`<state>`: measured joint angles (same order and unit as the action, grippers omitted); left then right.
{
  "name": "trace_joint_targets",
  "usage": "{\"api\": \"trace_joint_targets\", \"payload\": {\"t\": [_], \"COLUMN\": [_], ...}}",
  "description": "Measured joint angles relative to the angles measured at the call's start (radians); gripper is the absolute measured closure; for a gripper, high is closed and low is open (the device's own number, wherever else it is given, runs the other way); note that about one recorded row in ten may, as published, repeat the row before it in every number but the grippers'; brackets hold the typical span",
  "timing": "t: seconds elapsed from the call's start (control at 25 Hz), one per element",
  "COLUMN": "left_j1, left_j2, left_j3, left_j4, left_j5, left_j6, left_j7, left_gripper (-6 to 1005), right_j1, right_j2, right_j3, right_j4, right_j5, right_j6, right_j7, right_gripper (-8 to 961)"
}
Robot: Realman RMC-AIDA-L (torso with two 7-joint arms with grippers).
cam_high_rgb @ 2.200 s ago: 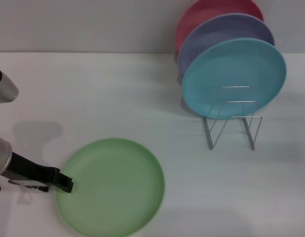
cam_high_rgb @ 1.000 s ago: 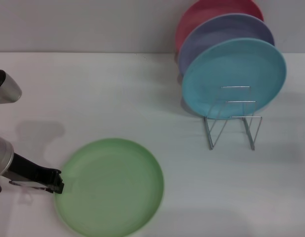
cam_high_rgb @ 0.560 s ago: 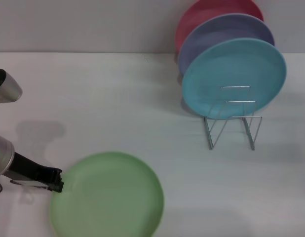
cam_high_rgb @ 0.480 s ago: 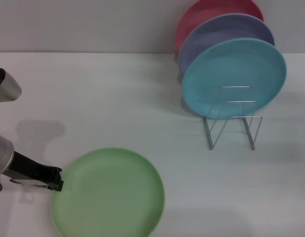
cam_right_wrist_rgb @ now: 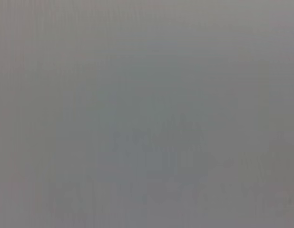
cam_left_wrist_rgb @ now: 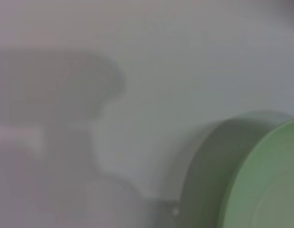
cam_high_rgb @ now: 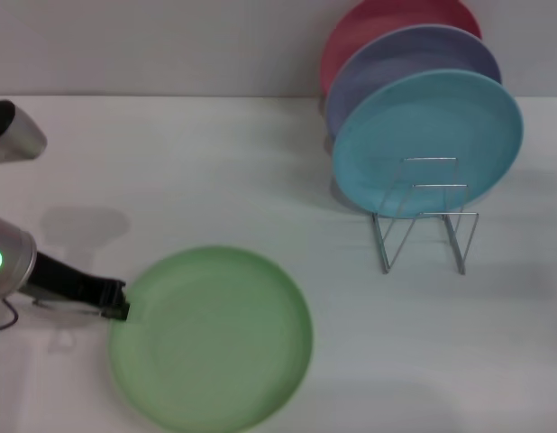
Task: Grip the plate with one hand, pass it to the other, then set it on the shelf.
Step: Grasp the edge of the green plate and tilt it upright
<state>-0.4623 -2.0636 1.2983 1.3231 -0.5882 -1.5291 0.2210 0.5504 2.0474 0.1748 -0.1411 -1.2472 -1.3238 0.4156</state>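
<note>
The light green plate (cam_high_rgb: 211, 338) is at the front left of the white table, and its shadow along the near edge suggests it is raised a little. My left gripper (cam_high_rgb: 119, 309), black fingers on a silver arm with a green ring light, is shut on the plate's left rim. In the left wrist view the plate's rim (cam_left_wrist_rgb: 270, 180) fills one corner above the table. The wire shelf (cam_high_rgb: 423, 221) stands at the back right. My right gripper is out of view, and its wrist view shows only plain grey.
A turquoise plate (cam_high_rgb: 427, 140), a lavender plate (cam_high_rgb: 396, 63) and a pink plate (cam_high_rgb: 369, 23) stand upright in the shelf, one behind the other. The shelf's front loops hold nothing. A second silver arm segment (cam_high_rgb: 13, 142) sits at the left edge.
My left gripper has moved right and a little away from me with the plate held in it. The plate has shifted right with it and looks higher off the table.
</note>
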Motion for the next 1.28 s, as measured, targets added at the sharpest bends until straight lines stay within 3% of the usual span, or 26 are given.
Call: {"api": "trace_joint_targets", "payload": {"t": [0.28, 0.52, 0.76, 1.08, 1.28], "left_j1": [-0.013, -0.007, 0.006, 0.078, 0.149], "left_j2": [0.0, 0.0, 0.0, -0.004, -0.004], "left_j3": [-0.035, -0.04, -0.055, -0.021, 0.081], "left_j4": [-0.003, -0.036, -0.097, -0.112, -0.113], "left_j5": [-0.023, -0.038, -0.145, -0.233, -0.307], "left_j6": [0.114, 0.284, 0.437, 0.704, 0.955], "left_j7": [0.023, 0.029, 0.107, 0.18, 0.219], "left_gripper": [968, 967, 966, 965, 964], "right_j1": [-0.004, -0.009, -0.009, -0.012, -0.015], "right_j2": [0.002, 0.004, 0.004, 0.005, 0.005], "right_j3": [0.0, 0.0, 0.0, 0.0, 0.0], "right_j4": [0.0, 0.002, 0.004, 0.002, 0.001], "right_j5": [0.003, 0.006, 0.006, 0.002, 0.001], "right_j6": [0.0, 0.0, 0.0, 0.001, 0.002], "right_j7": [0.003, 0.004, 0.005, 0.005, 0.002], "right_gripper": [228, 228, 228, 228, 229]}}
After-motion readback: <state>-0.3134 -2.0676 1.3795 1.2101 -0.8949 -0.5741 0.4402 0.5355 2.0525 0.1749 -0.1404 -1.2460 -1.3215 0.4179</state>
